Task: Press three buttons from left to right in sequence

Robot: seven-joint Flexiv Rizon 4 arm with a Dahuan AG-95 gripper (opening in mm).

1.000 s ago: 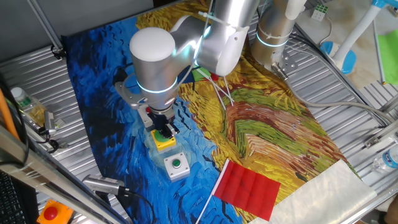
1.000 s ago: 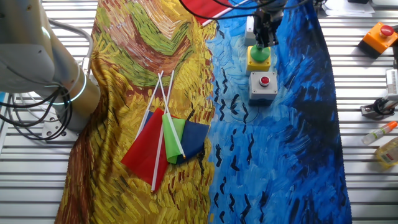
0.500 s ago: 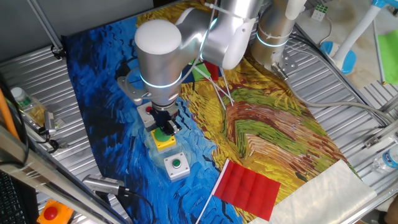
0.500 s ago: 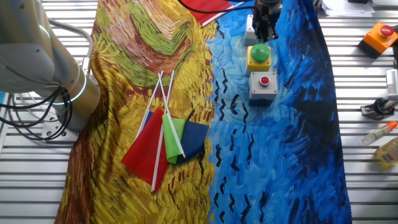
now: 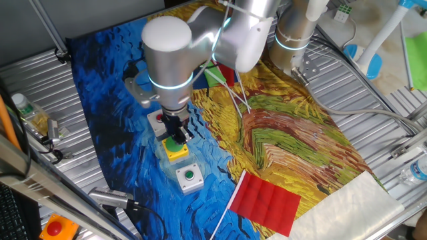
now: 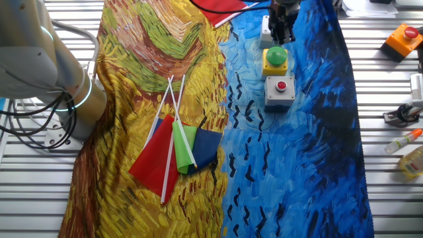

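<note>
The gripper (image 5: 175,131), its finger gap impossible to judge, hangs over the yellow box (image 5: 177,151); the grey red-button box (image 6: 280,92) at 6 o'clock, small flags (image 6: 177,147) well apart.

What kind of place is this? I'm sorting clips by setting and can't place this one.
Most likely a robotics lab test bench. A robot arm works at a slatted metal table draped with a painted cloth, which carries button boxes; loose cables lie beside the arm's base.
</note>
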